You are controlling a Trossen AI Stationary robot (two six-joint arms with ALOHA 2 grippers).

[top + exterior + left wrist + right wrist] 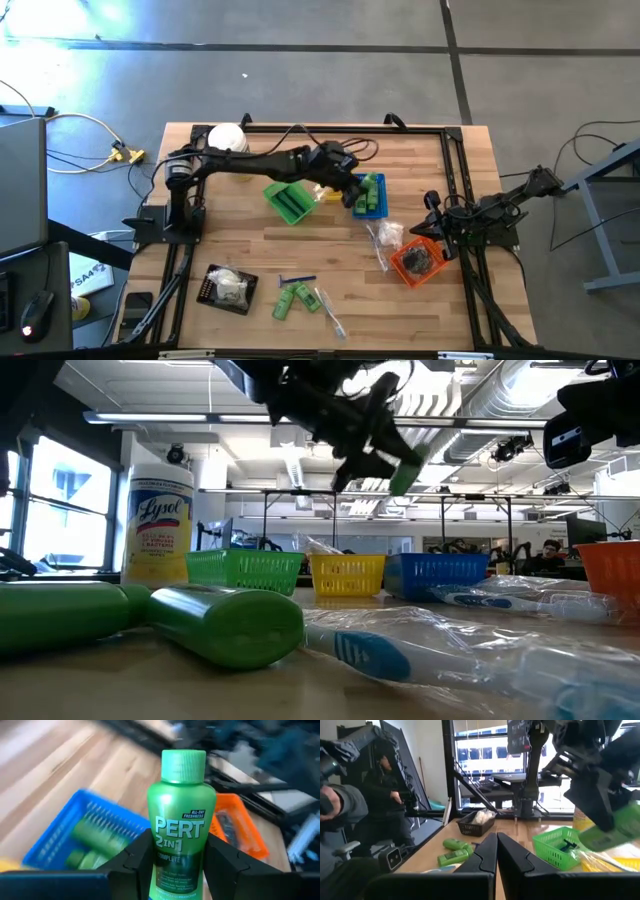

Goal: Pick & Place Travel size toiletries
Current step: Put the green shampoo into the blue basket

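Observation:
My left gripper [352, 188] hangs over the blue basket [372, 196] and is shut on a green PERT bottle [181, 810]. In the low view the bottle [405, 472] is up in the air below the gripper [365, 435]. More green bottles [95, 840] lie inside the blue basket. Two further green bottles [292, 298] and a clear toothbrush [330, 312] lie flat on the table near its front edge. White packets [386, 238] lie beside the orange basket [418, 260]. My right gripper [496, 851] is shut and holds nothing, beside the orange basket at the table's right [436, 225]. My left gripper pinches the bottle's body [167, 865], below its label's middle, between the two fingers [135, 862], one on each side. The capped end [183, 765] points away from the gripper. The bottle is lifted clear above the blue basket and tilts cap-up in the low view.
A green basket [290, 202] and a yellow basket [347, 574] stand left of the blue one. A black tray with white packets [228, 288] sits at the near left, and a Lysol jar [228, 137] at the far left. A person [390, 795] is beyond the table.

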